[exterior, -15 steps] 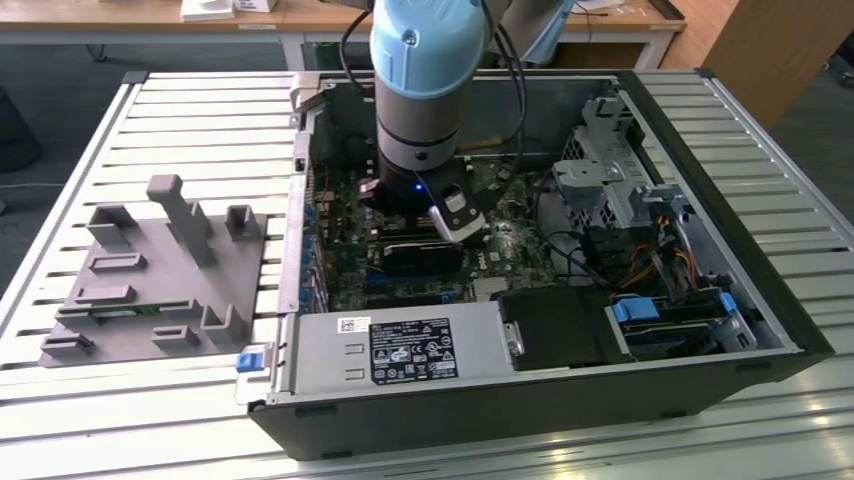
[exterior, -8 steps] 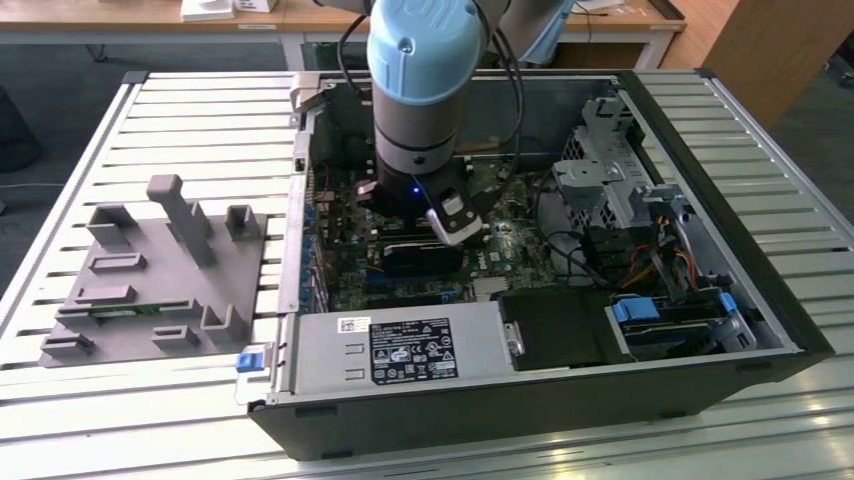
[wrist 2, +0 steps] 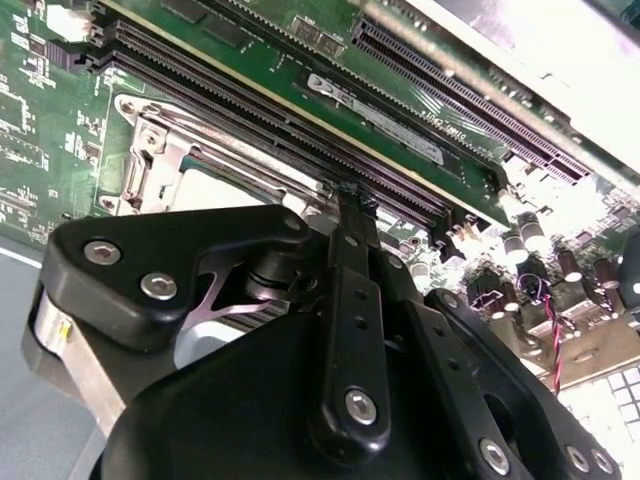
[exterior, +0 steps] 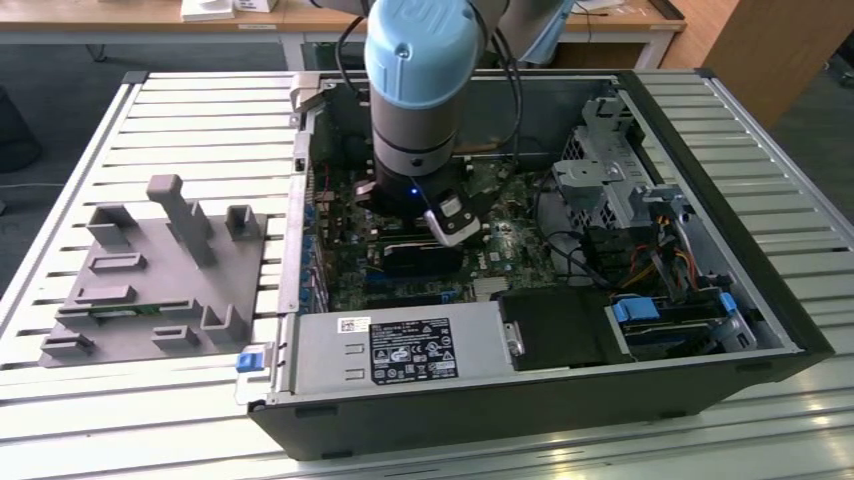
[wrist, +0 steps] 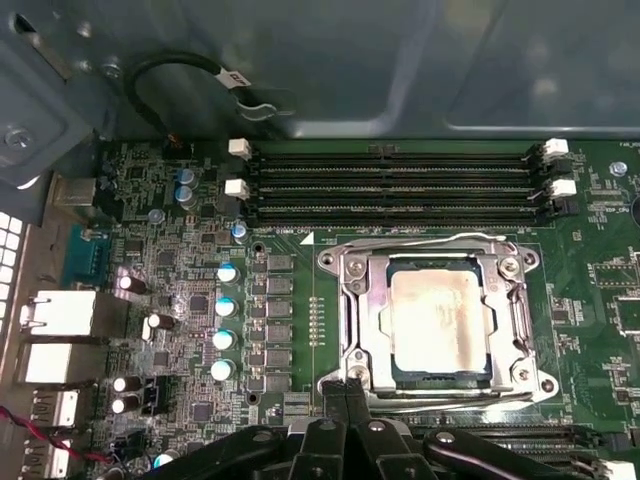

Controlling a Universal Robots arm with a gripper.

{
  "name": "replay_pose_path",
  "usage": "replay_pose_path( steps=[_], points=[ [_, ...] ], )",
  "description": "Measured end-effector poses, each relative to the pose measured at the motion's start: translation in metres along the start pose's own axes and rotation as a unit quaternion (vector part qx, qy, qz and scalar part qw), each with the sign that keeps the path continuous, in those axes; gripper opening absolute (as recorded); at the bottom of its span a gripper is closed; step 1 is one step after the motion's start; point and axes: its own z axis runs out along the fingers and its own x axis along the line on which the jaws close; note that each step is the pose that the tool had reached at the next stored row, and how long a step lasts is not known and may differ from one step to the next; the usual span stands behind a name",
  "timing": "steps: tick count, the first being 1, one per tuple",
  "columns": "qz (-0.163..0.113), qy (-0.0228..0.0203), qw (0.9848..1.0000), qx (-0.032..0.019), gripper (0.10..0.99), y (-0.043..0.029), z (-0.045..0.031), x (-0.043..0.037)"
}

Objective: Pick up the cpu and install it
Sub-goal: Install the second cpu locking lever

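Note:
The cpu (wrist: 440, 325), a flat square chip with a pale metal top, lies inside the dark socket with its metal frame (wrist: 352, 320) on the green motherboard. A corner of the cpu (wrist 2: 205, 190) also shows in the second wrist view. My gripper (wrist: 346, 398) hovers just beside the socket's edge, its two black fingers pressed together with nothing between them. In the exterior view the gripper (exterior: 450, 228) hangs low over the motherboard inside the open computer case (exterior: 747, 150).
Memory slots (wrist: 395, 185) run along the socket's far side, and capacitors (wrist: 226, 305) stand beside it. A power supply (exterior: 400, 350) and drive cage (exterior: 601, 170) crowd the case. A grey tray (exterior: 147, 270) with upright holders sits on the slatted table at the exterior view's left.

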Motion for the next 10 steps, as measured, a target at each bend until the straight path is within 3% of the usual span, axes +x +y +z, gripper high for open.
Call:
replay_pose_path(
  steps=[10],
  points=[
    [0.000,-0.0002,1.0000,-0.0058,0.106,-0.0013,0.0041,0.0048]
  ],
)
